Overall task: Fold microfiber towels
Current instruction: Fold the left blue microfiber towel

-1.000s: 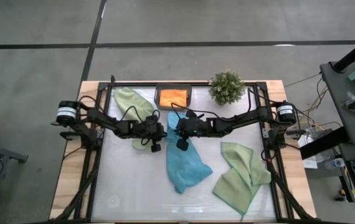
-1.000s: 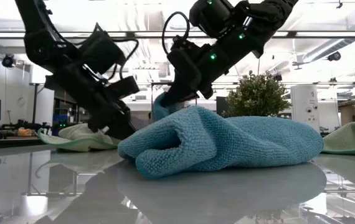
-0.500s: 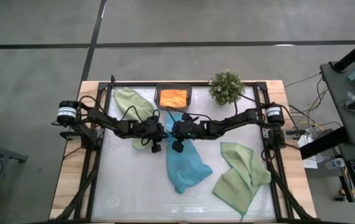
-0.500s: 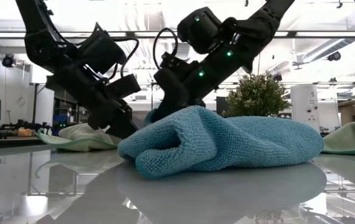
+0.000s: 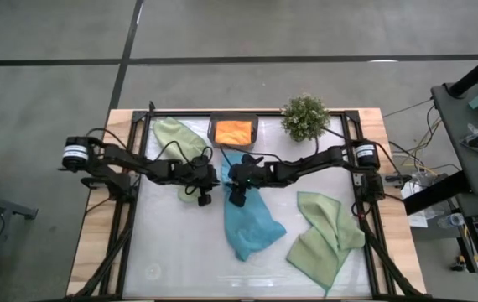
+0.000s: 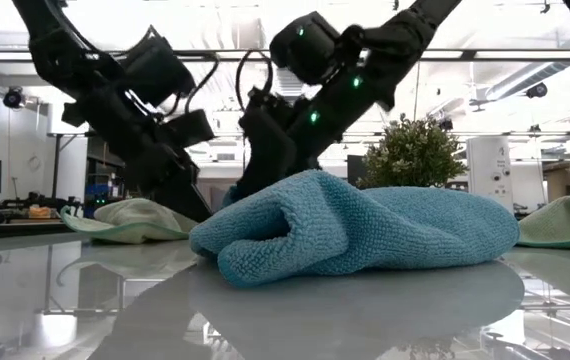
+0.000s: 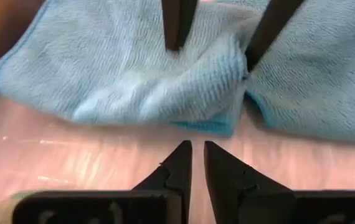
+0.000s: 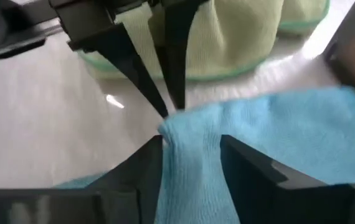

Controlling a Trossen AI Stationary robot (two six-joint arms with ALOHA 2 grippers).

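Observation:
A teal-blue towel (image 5: 251,222) lies crumpled in the table's middle. Its far end is bunched into a raised fold (image 8: 190,134). My right gripper (image 8: 190,155) stands open over that end, one finger on each side of the fold. My left gripper (image 7: 197,152) faces it from the table's left, shut and holding nothing. Its tips hang just short of the towel's edge (image 7: 224,127). One sage green towel (image 5: 176,138) lies heaped at the far left. Another green towel (image 5: 323,239) lies at the near right. An orange towel (image 5: 233,131) sits in the tray. My right gripper's open fingers (image 8: 143,165) straddle the raised fold at the blue towel's far end (image 7: 212,81), slanting down from the table's right. The fold fills the gap between them and meets both inner faces. The rest of the towel lies slack on the table.
A dark tray (image 5: 212,134) stands at the far edge's middle, with a small potted plant (image 5: 304,117) to its right. A black frame (image 5: 138,210) runs round the white table top. Bare table shows at the near left.
My right gripper has gone toward the table's left and down. The blue towel's far end, which it held raised, has sunk but still stands in a raised fold. My left gripper has drawn back slightly toward the table's left and risen a little.

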